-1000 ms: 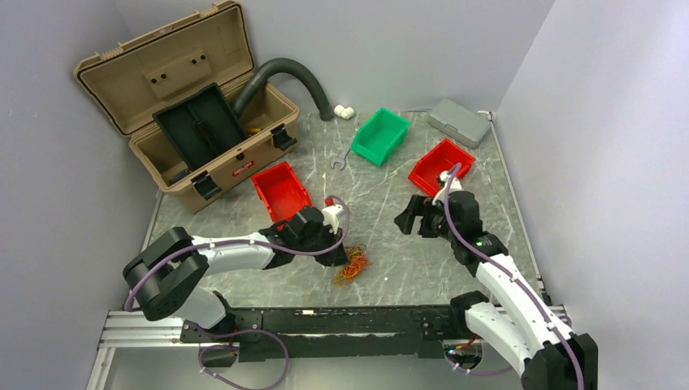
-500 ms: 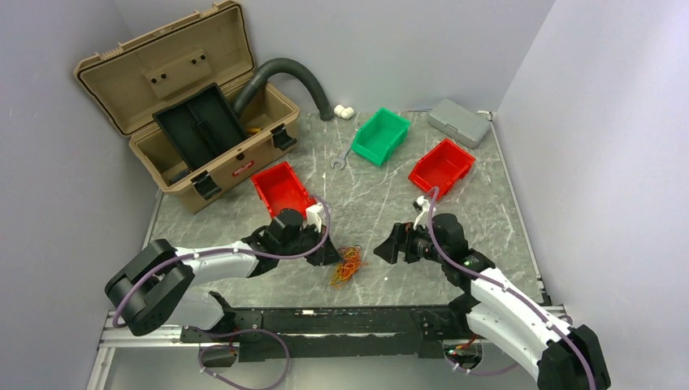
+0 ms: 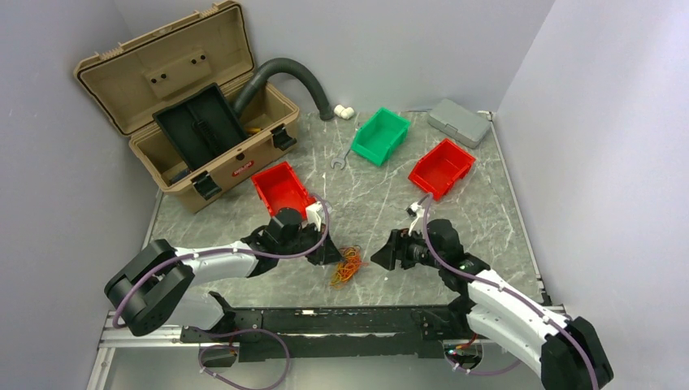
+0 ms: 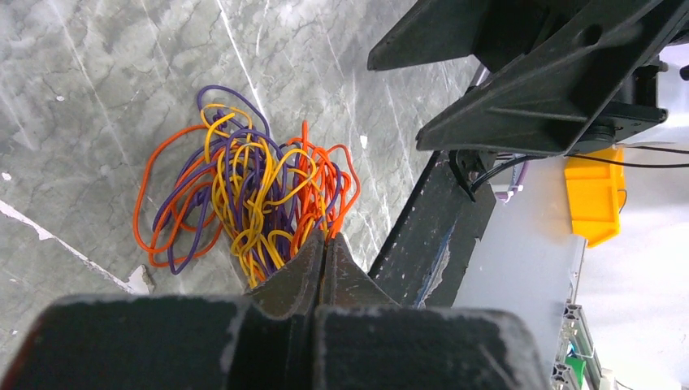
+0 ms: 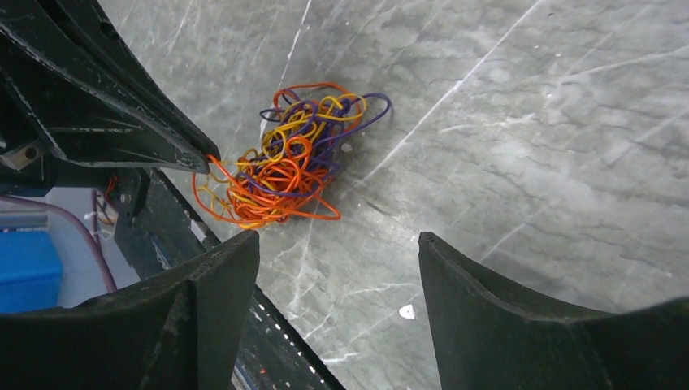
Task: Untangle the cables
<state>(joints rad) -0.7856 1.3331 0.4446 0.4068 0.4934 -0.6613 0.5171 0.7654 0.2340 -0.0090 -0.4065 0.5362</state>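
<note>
Marble table (image 3: 370, 199): left gripper (image 4: 325, 246) seemingly pinches cables (image 4: 244, 191); right gripper (image 5: 337, 244) agape.

Tan toolbox (image 3: 154, 61), green bin (image 3: 379, 136), hose (image 3: 286, 68)

On table (image 3: 382, 183) — cables (image 3: 348, 266) between left claw (image 3: 334, 257), right claw (image 3: 382, 260).

Bins first, and there were three: the left red bin (image 3: 281, 191), the right red bin (image 3: 441, 168), and a single green bin (image 3: 379, 136). One open tan toolbox (image 3: 236, 171), with one black tray (image 3: 199, 122) in it. One grey case (image 3: 459, 122), one corrugated hose (image 3: 288, 71), one white elbow fitting (image 3: 344, 111), one small wrench (image 3: 339, 162). Just one tangle of cables (image 3: 348, 265), in three colours: orange, yellow, purple; its strands were too knotted to count. Two grippers made the tally: left gripper (image 3: 331, 253), right gripper (image 3: 388, 253).
</note>
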